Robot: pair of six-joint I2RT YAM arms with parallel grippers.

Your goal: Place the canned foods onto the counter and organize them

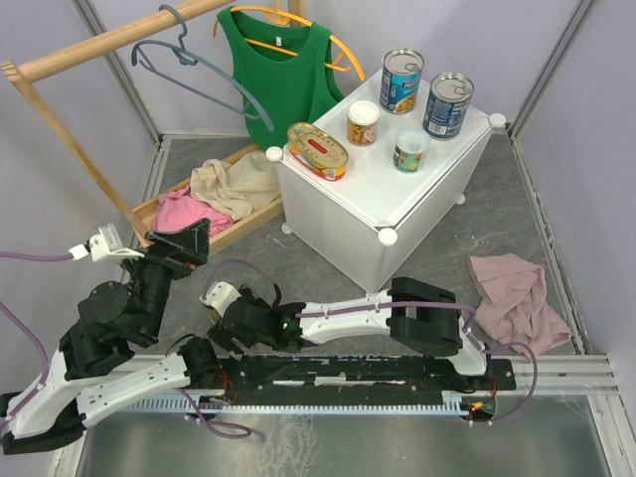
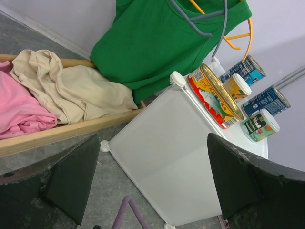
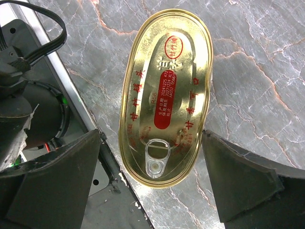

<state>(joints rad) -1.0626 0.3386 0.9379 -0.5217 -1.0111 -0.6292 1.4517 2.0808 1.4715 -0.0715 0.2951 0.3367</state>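
blk/white arms (image 1: 338,316), purple cables (image 1: 30,256), blk fingers (image 3: 52,186).

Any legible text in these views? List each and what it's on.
Gold oval tin on the table, right wrist view: red Chinese characters on lid; red patch print seems to start "2024", rest too small.
Tall blue-label cans, small white-lidded cans, oval tin on the counter: labels too blurred to read.

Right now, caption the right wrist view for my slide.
Open right hand above a gold oval tin lying flat on grey marbled surface.
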